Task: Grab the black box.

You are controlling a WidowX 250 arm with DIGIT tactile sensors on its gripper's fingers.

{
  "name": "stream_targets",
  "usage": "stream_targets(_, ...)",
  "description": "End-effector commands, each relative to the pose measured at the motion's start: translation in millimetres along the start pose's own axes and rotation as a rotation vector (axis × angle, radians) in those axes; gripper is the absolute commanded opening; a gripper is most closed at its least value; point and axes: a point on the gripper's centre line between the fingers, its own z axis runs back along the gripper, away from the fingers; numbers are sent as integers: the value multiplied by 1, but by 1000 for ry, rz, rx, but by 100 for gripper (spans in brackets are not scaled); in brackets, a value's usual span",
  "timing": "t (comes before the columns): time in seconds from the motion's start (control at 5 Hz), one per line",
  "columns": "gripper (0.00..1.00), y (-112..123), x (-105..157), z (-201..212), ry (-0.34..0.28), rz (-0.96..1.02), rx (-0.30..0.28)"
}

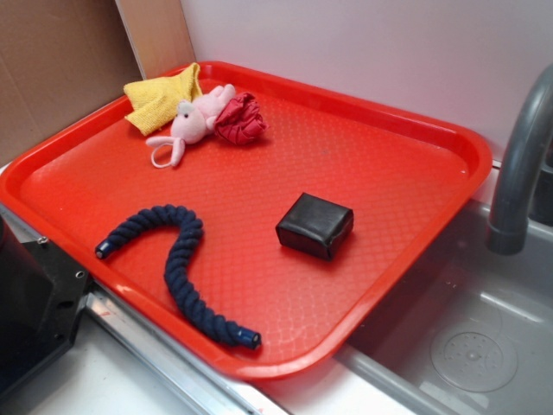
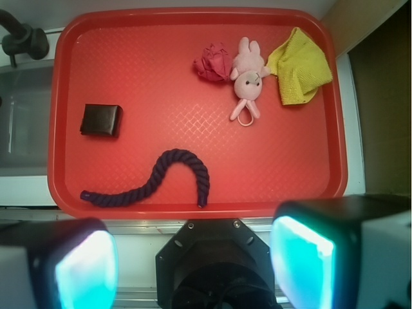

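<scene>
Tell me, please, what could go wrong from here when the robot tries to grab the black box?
1. The hand is open and well short of the black box, outside the tray's near rim; a low approach might clip that rim.
2. The navy rope lies between them and could be dragged along.
3. The box sits near the tray edge beside the sink; a misjudged grasp may push it that way. Its surface looks shiny, so it may slip.
</scene>
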Motion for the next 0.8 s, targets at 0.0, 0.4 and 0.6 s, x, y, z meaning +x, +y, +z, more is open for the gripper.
stream_targets(0.0, 100, 0, 0, 0, 0, 0, 0)
stream_targets(0.4, 100, -24, 42, -23, -96, -463, 5)
stream_targets(0.6, 100, -43, 59, -31, -170, -711, -24)
